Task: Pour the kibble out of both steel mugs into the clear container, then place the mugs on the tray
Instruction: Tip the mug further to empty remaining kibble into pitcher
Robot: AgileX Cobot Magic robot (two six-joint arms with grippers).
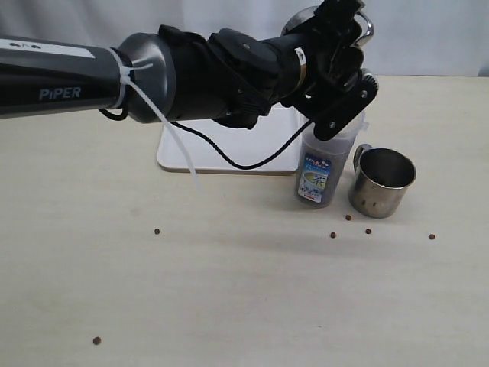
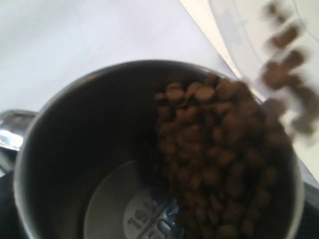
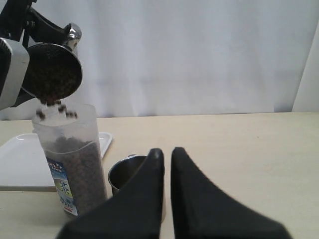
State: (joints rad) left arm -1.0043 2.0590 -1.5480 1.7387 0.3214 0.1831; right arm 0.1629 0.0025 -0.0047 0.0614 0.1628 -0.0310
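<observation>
My left gripper (image 1: 336,55) is shut on a steel mug (image 3: 52,72), tipped over the mouth of the clear container (image 1: 321,172). Kibble (image 2: 219,149) slides to the mug's rim, and loose pellets (image 3: 57,110) drop into the container (image 3: 75,164), which holds a deep layer of them. The second steel mug (image 1: 382,182) stands upright just right of the container and looks empty. Behind the container lies the white tray (image 1: 229,153), bare. My right gripper (image 3: 167,152) is shut on nothing, well above the table near the second mug (image 3: 124,174).
Stray kibble pellets lie on the tabletop: one (image 1: 157,231) at left, one (image 1: 97,340) near the front, several (image 1: 367,231) in front of the second mug. A black cable (image 1: 229,157) hangs from my left arm across the tray. A white backdrop stands behind.
</observation>
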